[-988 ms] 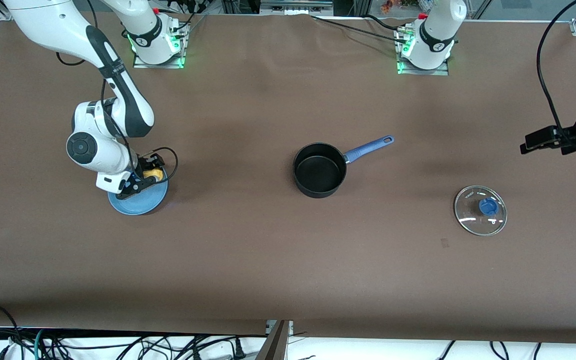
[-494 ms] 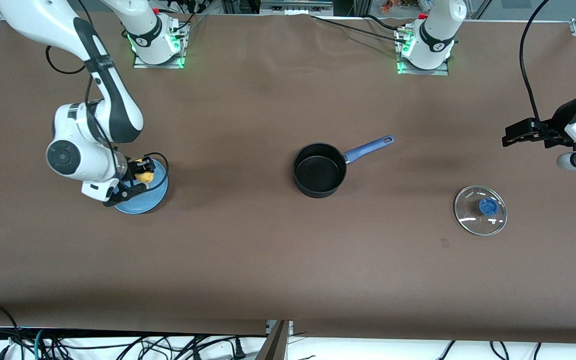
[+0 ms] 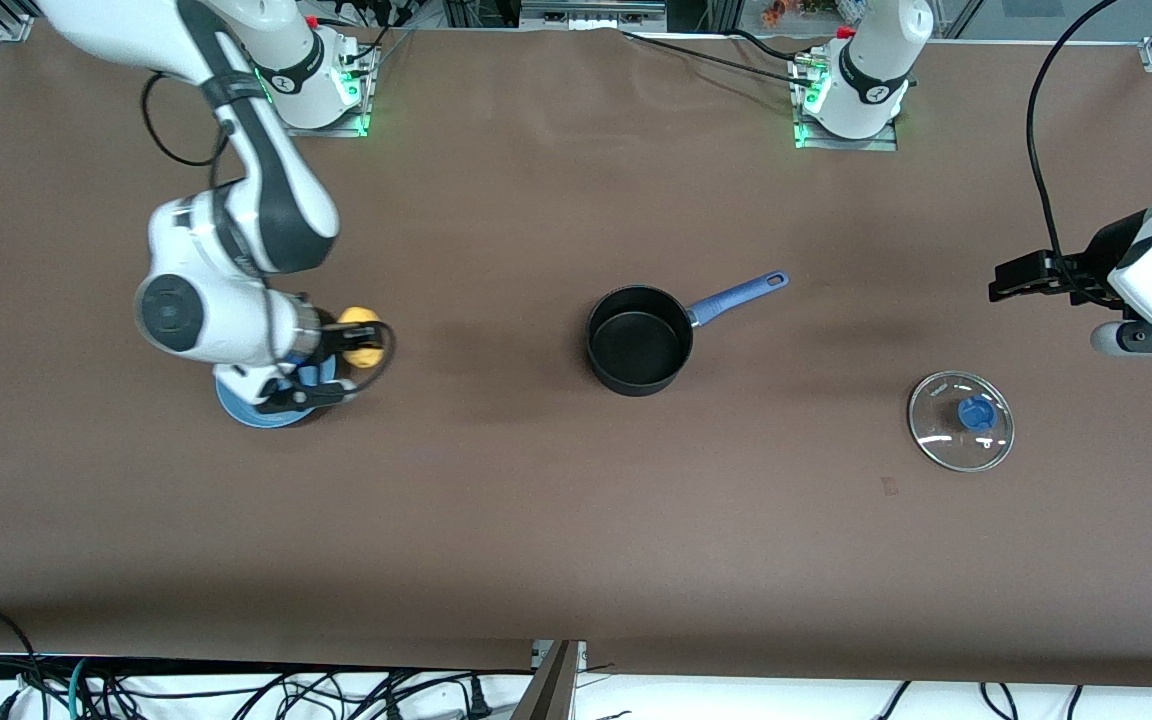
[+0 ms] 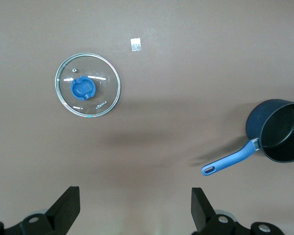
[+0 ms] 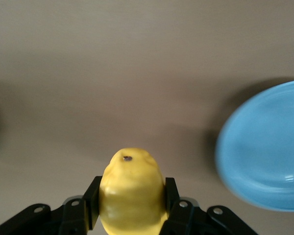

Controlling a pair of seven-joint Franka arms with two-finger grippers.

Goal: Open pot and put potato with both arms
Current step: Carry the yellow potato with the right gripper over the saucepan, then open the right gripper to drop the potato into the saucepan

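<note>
The potato (image 5: 132, 193) sat pinched between the right gripper (image 3: 356, 338) fingers, clamped tight on both flanks, lifted off the blue plate (image 3: 236, 405) w/ the plate just below and beside the fingertips. The pot (image 3: 639, 340) stood open mid-table, well apart from those fingers toward the left arm's end; its glass lid (image 3: 961, 420) lay flat further that way. Left gripper (image 4: 132, 208) waited, spread wide, holding nothing, over bare table near the lid. Step in hand looked like the carry; next needs travel over the pot rim, then release.
</note>
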